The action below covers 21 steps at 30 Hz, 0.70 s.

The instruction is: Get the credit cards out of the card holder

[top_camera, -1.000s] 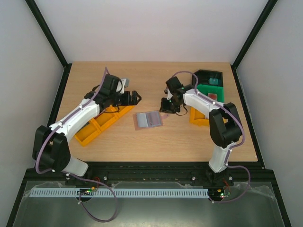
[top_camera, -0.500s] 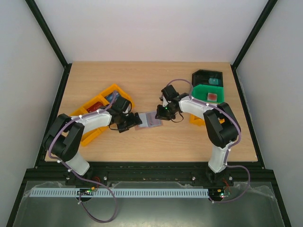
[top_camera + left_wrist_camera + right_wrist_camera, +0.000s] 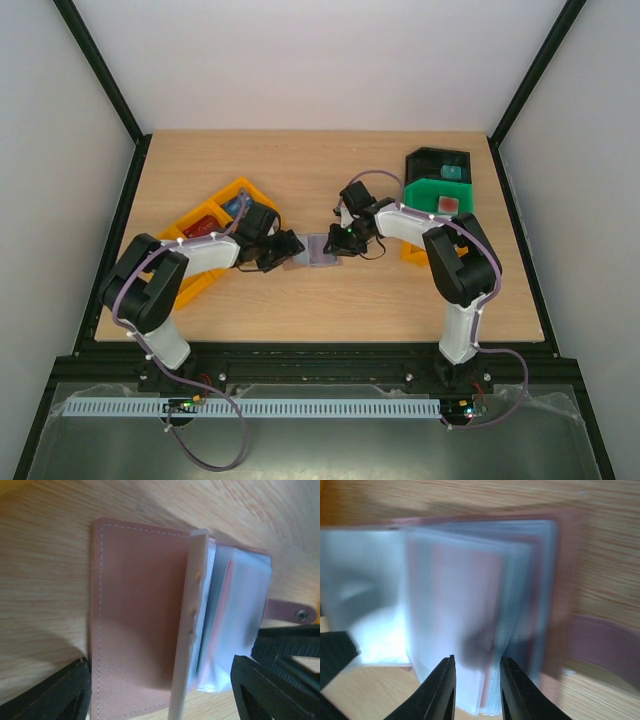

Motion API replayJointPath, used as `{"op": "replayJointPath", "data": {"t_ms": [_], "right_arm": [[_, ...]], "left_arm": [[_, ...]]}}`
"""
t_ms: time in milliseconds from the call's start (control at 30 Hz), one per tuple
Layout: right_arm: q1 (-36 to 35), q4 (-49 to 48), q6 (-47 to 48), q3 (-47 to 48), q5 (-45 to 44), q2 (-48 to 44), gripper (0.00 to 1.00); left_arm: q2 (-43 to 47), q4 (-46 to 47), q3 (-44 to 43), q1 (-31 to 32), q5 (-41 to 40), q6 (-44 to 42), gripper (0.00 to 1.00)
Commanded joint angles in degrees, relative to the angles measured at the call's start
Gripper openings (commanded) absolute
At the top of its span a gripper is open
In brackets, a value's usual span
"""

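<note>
The card holder (image 3: 135, 615) lies open on the table (image 3: 45, 580) directly under the left gripper (image 3: 160, 680), brownish-pink cover flat and a stack of clear sleeves (image 3: 245, 610) fanned up on the side nearer the right gripper (image 3: 477, 672). The left gripper's jaws are wide apart, one finger off each side of the holder's near edge, and neither clearly presses on it. The right gripper's fingers are close together with only a narrow gap. The free edge of the sleeves sits in that gap just ahead of the tips, but the view is too blurred to tell whether they pinch anything. A pale pinkish tint shows through the sleeves, so at least one card appears to be inside. The main risk, as I judge it, is that the right fingers catch plastic rather than card. The sleeves are thin, slippery and bunched, and a pull on them would lift or drag the whole holder because nothing pins it down. If the left jaws close across the fanned sleeves rather than the cover, they could squeeze the pocket shut and trap the card. A grip on several sleeves at once could bend or tear them. The two grippers also work very near each other over the same small thing, so a sideways correction by either could knock the other or push the holder out from between the left fingers. The strap (image 3: 285, 611) beside the right-hand finger of the left gripper could snag.
</note>
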<state>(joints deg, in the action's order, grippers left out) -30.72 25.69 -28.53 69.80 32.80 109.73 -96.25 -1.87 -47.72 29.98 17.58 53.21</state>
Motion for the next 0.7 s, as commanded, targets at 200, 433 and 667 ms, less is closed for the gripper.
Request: {"op": "replayJointPath", "data": {"t_ms": [200, 433, 667], "right_arm": [[-0.13, -6.28, -0.38, -2.21, 10.34, 2.28, 0.25], [-0.13, -8.23, -1.25, -0.50, 13.29, 1.92, 0.24], [-0.12, -10.21, -1.40, 1.49, 17.02, 2.12, 0.27]], "left_arm": [[-4.58, 8.94, 0.38, 1.23, 2.63, 1.29, 0.55], [-5.66, 8.64, -0.28, 1.30, 2.37, 0.19, 0.53], [-6.80, 9.78, -0.12, 1.27, 2.41, -0.83, 0.31]]}}
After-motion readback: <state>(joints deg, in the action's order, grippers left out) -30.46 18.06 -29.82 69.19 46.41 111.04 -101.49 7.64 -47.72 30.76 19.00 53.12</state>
